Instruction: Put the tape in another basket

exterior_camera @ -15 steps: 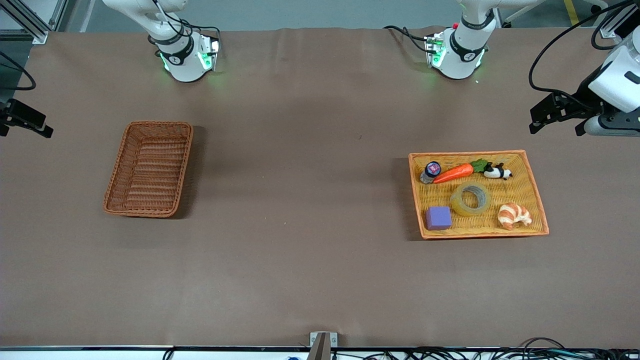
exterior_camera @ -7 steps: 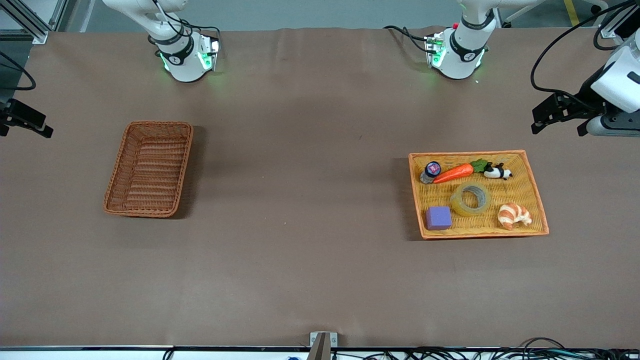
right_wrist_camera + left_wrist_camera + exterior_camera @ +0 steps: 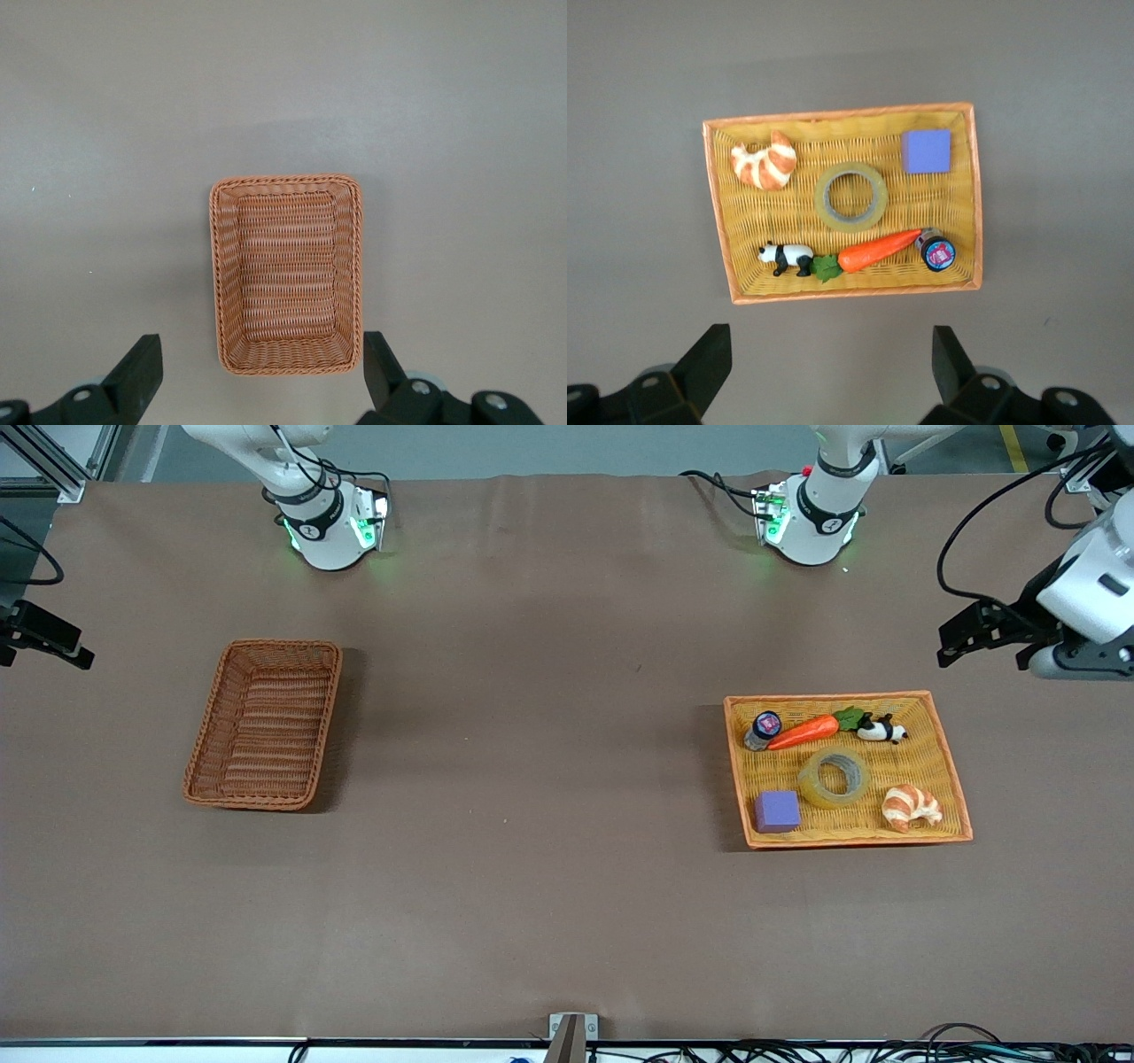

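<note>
The tape [image 3: 834, 778] lies flat in the middle of the shallow yellow tray [image 3: 828, 697] at the left arm's end of the table, and it also shows in the left wrist view [image 3: 850, 197]. The dark reddish-brown basket [image 3: 266, 726] stands empty at the right arm's end and shows in the right wrist view [image 3: 286, 274]. My left gripper [image 3: 983, 651] hangs high, open and empty, over the table beside the tray [image 3: 830, 354]. My right gripper [image 3: 44, 657] is open and empty, high above the table beside the basket [image 3: 261, 354].
In the tray with the tape lie a croissant [image 3: 911, 807], a purple block [image 3: 777, 811], a carrot [image 3: 804, 732], a toy panda [image 3: 881, 730] and a small jar [image 3: 764, 729]. Brown tabletop stretches between the two baskets.
My left arm's wrist has shifted slightly in the air near the tray. The right arm, the tape and both baskets have not moved.
</note>
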Action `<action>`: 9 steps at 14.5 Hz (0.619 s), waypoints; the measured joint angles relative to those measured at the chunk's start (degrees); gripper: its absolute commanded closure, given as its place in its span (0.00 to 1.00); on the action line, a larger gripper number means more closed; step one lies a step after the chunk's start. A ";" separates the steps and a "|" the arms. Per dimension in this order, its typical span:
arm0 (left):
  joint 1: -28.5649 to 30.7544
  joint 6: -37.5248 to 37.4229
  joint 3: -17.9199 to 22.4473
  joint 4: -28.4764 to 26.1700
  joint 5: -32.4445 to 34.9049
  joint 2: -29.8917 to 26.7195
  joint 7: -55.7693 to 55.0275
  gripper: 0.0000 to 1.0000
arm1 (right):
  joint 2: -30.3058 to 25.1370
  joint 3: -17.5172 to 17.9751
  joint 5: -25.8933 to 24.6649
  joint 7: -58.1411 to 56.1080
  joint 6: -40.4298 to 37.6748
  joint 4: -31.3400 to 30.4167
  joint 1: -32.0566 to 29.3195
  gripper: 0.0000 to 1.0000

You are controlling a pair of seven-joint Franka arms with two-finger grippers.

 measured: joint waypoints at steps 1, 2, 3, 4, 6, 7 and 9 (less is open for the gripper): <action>0.23 0.70 0.06 -1.12 0.01 0.53 0.00 0.00 | 0.00 0.00 0.00 0.00 0.00 0.00 0.00 0.00; 0.41 2.21 0.22 -2.38 0.01 1.22 0.00 0.00 | 0.00 -0.01 0.00 0.00 0.00 0.00 0.00 0.00; 0.50 4.10 0.45 -3.76 0.01 2.05 0.02 0.00 | 0.00 -0.01 0.00 0.00 0.00 0.00 0.00 0.00; 0.52 6.15 0.66 -5.16 0.01 3.13 0.02 0.00 | 0.00 -0.01 0.00 0.00 -0.01 -0.01 0.00 0.00; 0.52 9.97 0.74 -7.99 0.02 5.92 0.03 0.00 | 0.00 -0.02 0.00 0.00 -0.02 -0.01 0.00 0.00; 0.51 11.96 0.74 -9.21 0.02 7.57 0.03 0.00 | 0.00 -0.03 0.00 0.00 -0.03 -0.01 0.00 0.00; 0.52 16.99 0.83 -11.46 0.02 10.84 0.03 0.00 | 0.00 -0.04 0.00 0.00 -0.06 -0.01 -0.01 0.00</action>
